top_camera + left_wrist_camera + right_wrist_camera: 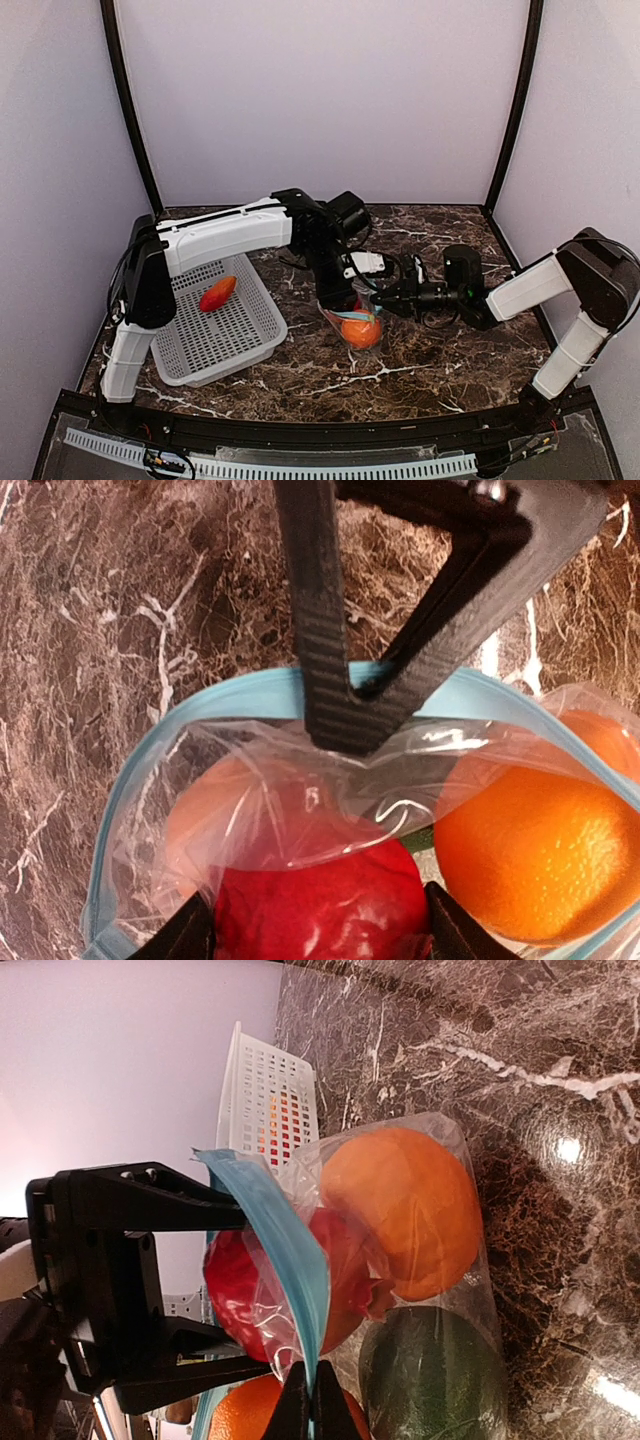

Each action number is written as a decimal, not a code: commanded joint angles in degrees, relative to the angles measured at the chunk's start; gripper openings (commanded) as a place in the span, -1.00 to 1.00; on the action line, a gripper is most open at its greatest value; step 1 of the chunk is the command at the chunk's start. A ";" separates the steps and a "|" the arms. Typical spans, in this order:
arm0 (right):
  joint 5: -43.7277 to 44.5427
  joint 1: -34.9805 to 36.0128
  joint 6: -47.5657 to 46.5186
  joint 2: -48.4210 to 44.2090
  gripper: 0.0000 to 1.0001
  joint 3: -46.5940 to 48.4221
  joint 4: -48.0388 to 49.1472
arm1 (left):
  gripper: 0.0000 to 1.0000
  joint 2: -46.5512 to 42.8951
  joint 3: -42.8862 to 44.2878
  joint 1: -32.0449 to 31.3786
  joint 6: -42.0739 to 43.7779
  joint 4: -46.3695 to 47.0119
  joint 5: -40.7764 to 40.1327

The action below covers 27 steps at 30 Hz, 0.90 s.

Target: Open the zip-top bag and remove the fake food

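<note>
top: dark brown marble tabletop [420,375], pale lilac walls [320,100], black corner posts [125,100]; white perforated basket [250,330] at left holds the elongated red-orange piece [217,293]; zip-top bag [336,318] at centre, an orange [361,331] showing inside; left gripper [345,300] dips into its mouth from above; right gripper [385,298] comes in from the right to the bag's top edge.

left wrist: marble under the bag; mouth open, teal zip strip [240,692] curving round it; left gripper fingers [185,935] spread, one each side of the round red piece [320,910] and right against it; can't tell if they clamp it; oranges either side.

right wrist: right gripper pressed together, pinching the zip strip; dark green piece [430,1370] low in the bag; basket beyond.
</note>
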 commanded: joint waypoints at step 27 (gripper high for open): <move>1.02 -0.14 -0.88 -0.76 -1.00 0.12 -1.16 | -0.10 -17.51 -15.79 6.27 -5.27 14.22 34.50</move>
